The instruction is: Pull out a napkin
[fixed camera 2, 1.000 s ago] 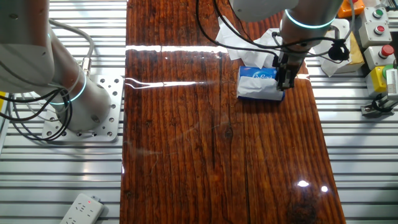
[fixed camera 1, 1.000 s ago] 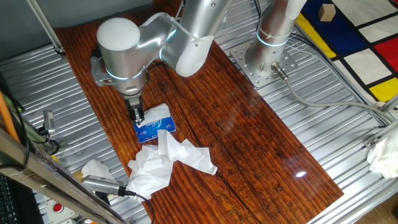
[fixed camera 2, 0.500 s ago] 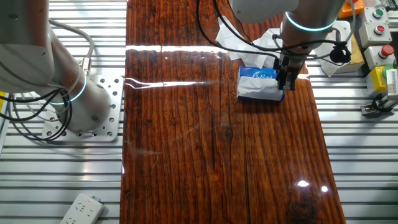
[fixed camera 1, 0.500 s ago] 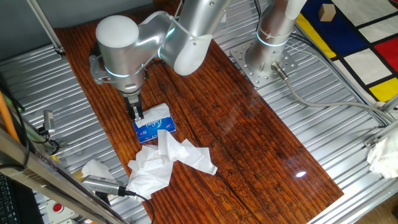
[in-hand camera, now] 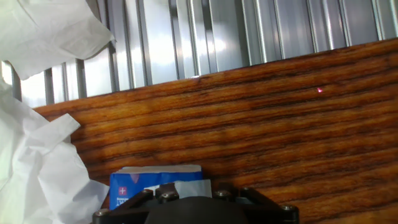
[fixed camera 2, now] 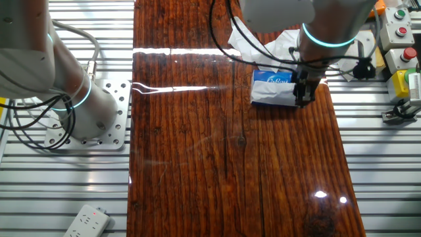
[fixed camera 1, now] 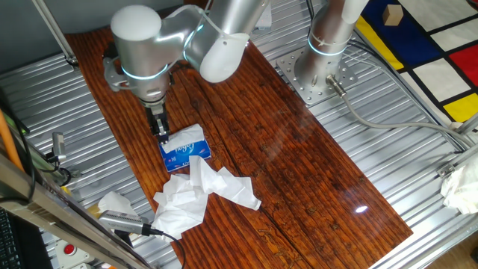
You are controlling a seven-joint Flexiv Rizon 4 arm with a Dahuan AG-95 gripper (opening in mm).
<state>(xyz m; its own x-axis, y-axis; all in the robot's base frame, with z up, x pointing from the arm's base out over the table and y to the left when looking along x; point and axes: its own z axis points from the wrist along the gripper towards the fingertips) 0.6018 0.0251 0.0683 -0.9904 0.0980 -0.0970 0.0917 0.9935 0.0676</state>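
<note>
1. Gripper [fixed camera 1: 160,133] hanging fingers-down over the far end of the tissue pack [fixed camera 1: 184,149], black fingers close together; whether clamped on paper or merely closed, cannot tell from any view.
2. In the other fixed view, gripper [fixed camera 2: 303,94] at the pack's right end, fingertips at the edge of the white part of the pack [fixed camera 2: 275,87].
3. Napkin [fixed camera 1: 187,136] showing as a small white sheet on top of the blue pack, just beside the fingertips; contact with the fingers not clear.
4. In the hand view, fingers hidden behind the dark gripper body; below it the blue pack [in-hand camera: 155,186] with white lettering, and a pale strip of napkin [in-hand camera: 194,188] at its opening.
5. Pack lying flat on the wooden tabletop [fixed camera 1: 284,164], near its left edge as seen in one fixed view.
6. Heap of crumpled white tissue sheets [fixed camera 1: 198,193] on the wood just beside the pack's near end, touching or almost touching it; same heap [fixed camera 2: 266,45] beyond the pack in the other fixed view, and at the left of the hand view [in-hand camera: 37,168].
7. Silver arm [fixed camera 1: 187,45] arching over the table from a round base [fixed camera 1: 321,63] bolted to the ribbed metal surface [fixed camera 1: 418,149].
8. Box with coloured push buttons [fixed camera 2: 399,26] at the table's edge, well apart from the pack.
</note>
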